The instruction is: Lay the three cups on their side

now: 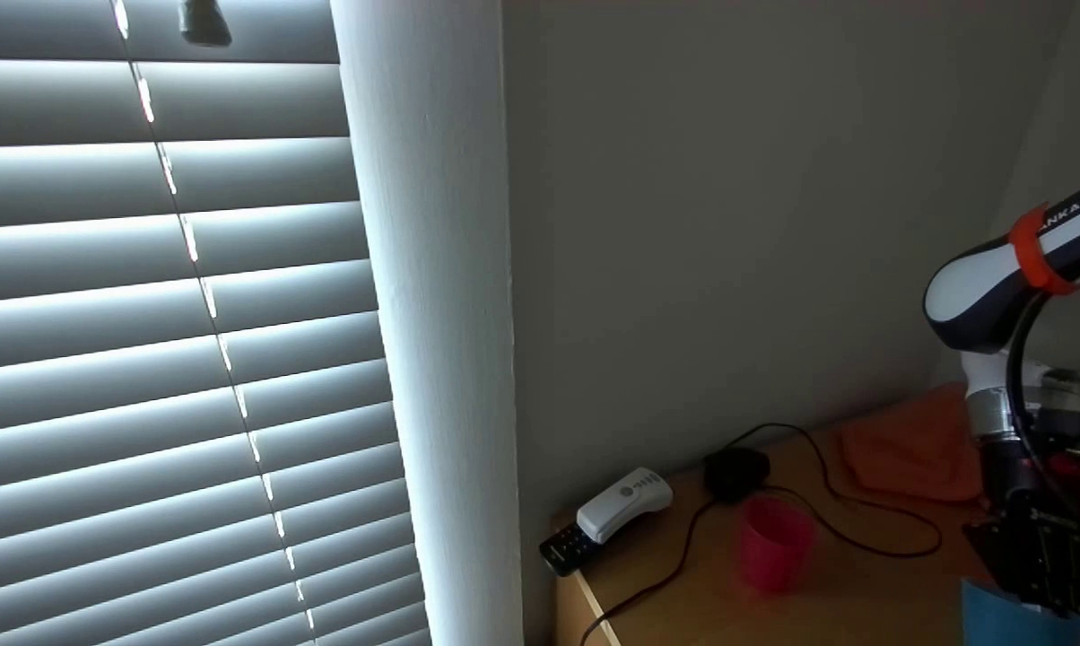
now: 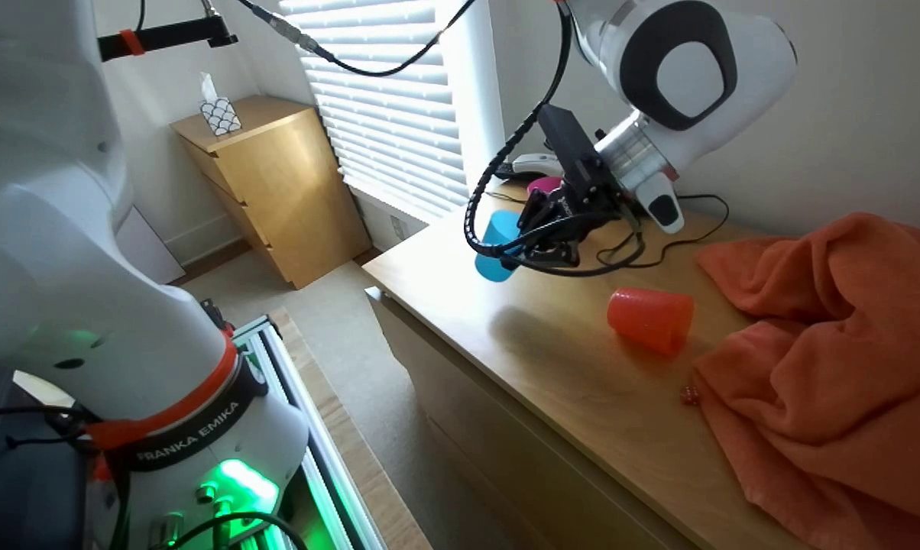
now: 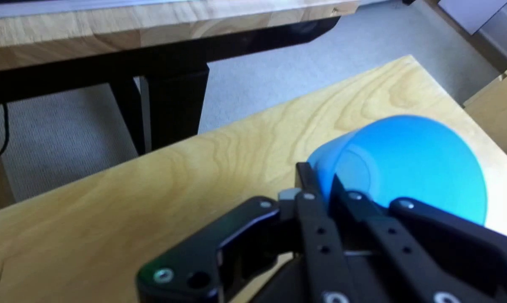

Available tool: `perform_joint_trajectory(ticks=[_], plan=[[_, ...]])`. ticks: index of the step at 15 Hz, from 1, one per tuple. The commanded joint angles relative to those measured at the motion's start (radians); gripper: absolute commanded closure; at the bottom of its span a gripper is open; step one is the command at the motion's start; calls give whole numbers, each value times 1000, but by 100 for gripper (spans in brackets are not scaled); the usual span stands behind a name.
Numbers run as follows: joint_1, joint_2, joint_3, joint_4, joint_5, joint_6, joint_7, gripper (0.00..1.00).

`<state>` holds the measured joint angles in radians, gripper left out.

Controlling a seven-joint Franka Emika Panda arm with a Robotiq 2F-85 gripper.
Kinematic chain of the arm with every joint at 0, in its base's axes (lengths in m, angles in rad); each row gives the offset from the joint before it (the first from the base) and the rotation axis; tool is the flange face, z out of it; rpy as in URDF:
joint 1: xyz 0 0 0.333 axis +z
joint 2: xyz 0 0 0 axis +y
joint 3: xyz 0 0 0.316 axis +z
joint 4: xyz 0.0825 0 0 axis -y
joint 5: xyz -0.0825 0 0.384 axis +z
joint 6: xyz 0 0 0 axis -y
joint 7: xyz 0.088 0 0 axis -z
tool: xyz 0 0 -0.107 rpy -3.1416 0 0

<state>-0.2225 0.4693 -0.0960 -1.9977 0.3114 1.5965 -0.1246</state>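
Claw (image 3: 323, 183): narrowed onto the rim of the one blue cup (image 3: 417, 164), one of its fingers (image 3: 356, 203) inside the cup; only the wrist view shows this grip plainly.
Blue cup: over the table (image 2: 605, 389), its inside visible down to the bottom; whether it touches the wood, I cannot tell.
Other cups: two; the pink cup (image 1: 776, 547), whole in an exterior view, upright near a black adapter (image 1: 737, 473); the red cup (image 2: 651, 319), clear in an exterior view, on its side near an orange cloth (image 2: 834, 382).
Tissue box (image 2: 221, 118): one, on a cabinet (image 2: 299, 183) in an exterior view, a tissue (image 2: 208, 88) poking out.
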Motion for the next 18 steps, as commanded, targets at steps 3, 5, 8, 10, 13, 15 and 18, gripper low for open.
perform_joint_trajectory(ticks=[3, 5, 8, 10, 13, 15, 18], plan=[[-7, 184, -11, 167, 26, -169, 100, 98], [-3, 218, -13, 200, 23, -186, 128, 98], [3, 252, -20, 239, 16, -192, 174, 68], [5, 263, -21, 253, 16, -187, 198, 65], [9, 266, -24, 264, 10, -184, 220, 42], [12, 256, -26, 262, 5, -179, 230, 28], [24, 228, -37, 241, -8, -155, 259, 5]])
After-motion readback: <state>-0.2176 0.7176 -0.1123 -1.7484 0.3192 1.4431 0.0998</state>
